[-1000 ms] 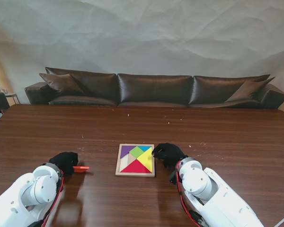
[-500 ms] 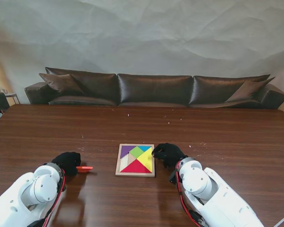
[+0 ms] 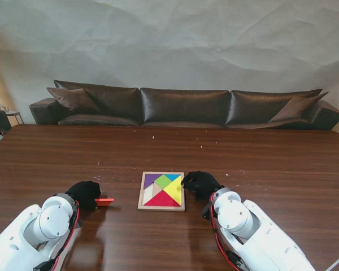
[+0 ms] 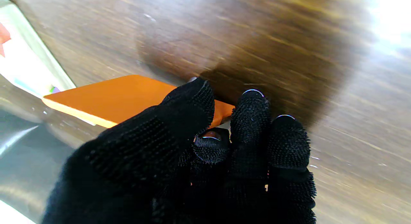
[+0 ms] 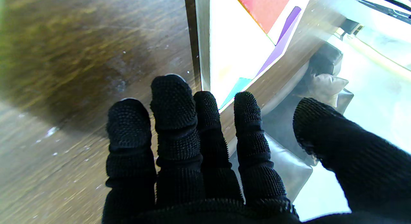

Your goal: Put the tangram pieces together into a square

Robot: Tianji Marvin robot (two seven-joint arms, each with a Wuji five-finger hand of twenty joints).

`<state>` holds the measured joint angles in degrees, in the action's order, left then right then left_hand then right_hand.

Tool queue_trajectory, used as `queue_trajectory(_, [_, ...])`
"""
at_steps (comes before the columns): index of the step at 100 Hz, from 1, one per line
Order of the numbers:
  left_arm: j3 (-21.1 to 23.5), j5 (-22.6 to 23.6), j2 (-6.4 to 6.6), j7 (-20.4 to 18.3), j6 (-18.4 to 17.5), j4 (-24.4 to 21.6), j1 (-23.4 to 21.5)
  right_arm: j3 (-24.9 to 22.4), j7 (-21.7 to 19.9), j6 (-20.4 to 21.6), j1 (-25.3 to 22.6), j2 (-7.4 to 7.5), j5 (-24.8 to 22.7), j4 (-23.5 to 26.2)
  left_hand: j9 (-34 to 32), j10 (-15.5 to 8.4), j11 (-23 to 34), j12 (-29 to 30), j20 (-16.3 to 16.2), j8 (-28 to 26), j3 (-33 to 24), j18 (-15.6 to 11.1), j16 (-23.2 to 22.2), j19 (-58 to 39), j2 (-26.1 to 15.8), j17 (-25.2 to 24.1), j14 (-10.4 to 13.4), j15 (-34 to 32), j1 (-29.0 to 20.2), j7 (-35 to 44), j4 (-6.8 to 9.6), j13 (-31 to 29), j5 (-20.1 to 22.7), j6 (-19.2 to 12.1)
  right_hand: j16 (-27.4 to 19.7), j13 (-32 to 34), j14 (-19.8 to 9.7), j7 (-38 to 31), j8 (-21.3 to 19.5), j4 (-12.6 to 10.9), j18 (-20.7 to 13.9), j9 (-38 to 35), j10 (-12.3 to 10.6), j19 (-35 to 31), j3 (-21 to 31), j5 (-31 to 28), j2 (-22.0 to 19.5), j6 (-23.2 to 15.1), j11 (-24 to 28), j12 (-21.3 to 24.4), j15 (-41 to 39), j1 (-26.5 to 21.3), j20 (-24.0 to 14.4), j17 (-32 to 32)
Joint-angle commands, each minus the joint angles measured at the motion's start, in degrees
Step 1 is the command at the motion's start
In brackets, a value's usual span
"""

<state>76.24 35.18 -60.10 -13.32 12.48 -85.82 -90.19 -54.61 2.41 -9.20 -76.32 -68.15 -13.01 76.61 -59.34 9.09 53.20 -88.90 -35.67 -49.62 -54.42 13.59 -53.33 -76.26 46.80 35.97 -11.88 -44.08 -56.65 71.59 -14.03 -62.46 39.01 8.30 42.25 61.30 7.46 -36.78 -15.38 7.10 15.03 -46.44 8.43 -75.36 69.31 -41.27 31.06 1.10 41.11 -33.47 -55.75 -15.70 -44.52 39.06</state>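
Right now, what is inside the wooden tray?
The wooden tray holds purple, green, blue, yellow and red pieces, with a pale gap at its left. The right hand touches its right edge, covering little.

- We see the wooden tangram tray [image 3: 161, 208] lying near the middle of the table [image 3: 271, 164], on the side nearer to us.
- The fitted tangram pieces [image 3: 164, 189] lie inside the tray.
- Our left hand [image 3: 85, 194] is left of the tray, with one loose tangram piece [image 3: 105, 200] between it and the tray, apart from the tray.
- Our right hand [image 3: 200, 183] lies just right of the tray, at its right edge.
- A sofa [image 3: 183, 106] stands behind the table's far edge.
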Motion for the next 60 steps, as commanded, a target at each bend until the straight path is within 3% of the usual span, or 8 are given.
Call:
queue_trajectory(1, [-0.33, -0.29, -0.62, -1.53, 0.62, -1.33, 0.40, 0.18, -0.91, 0.21, -0.09, -0.13, 0.02, 0.01, -2.59, -2.60, 1.20, -1.05, -0.98, -0.91, -4.64, -1.63, -0.86, -2.79, -1.95, 1.23, 0.51, 0.37, -0.51, 3.45, -0.09, -2.16, 4.87, -0.54, -0.27, -1.19, 0.27, -0.85, 0.33, -1.69, 0.61, 1.51, 1.24, -1.88, -1.06, 0.82, -1.04, 0.08, 0.78, 0.72, -0.85, 0.42, -1.67, -7.96])
queue_trajectory(31, [-3.06, -6.07, -0.97, -3.02, 4.44, -4.60, 2.82, 0.04, -0.71, 0.23, -0.04, -0.18, 0.01, -0.10, -3.18, -1.96, 1.35, -1.05, -1.85, -1.07, -5.01, -0.38, -1.00, -3.87, -1.58, 2.31, 0.11, -0.23, -0.35, 3.12, -0.17, -2.99, 5.39, 0.04, -0.27, -1.16, 0.52, -0.85, 0.34, -1.69, 0.62, 1.45, 1.23, -1.92, -1.06, 0.82, -1.03, 0.05, 0.80, 0.71, -0.88, 0.43, -1.66, -7.92])
queue_trajectory(60, [-9.27, -12.95, -1.83, -2.89, 11.75, -7.37, 6.72, -0.11, -0.54, 0.30, 0.01, -0.22, 0.02, -0.23, -3.04, -1.12, 1.90, -1.05, -2.64, -1.80, -5.46, 1.50, -0.82, -5.59, -1.60, 2.73, -0.61, -1.43, -0.53, 2.82, 0.00, -3.21, 5.04, 1.51, -0.27, -1.15, 0.25, -0.86, 0.34, -1.70, 0.58, 1.46, 1.26, -1.92, -1.05, 0.80, -1.04, 0.08, 0.81, 0.71, -0.89, 0.41, -1.65, -7.92])
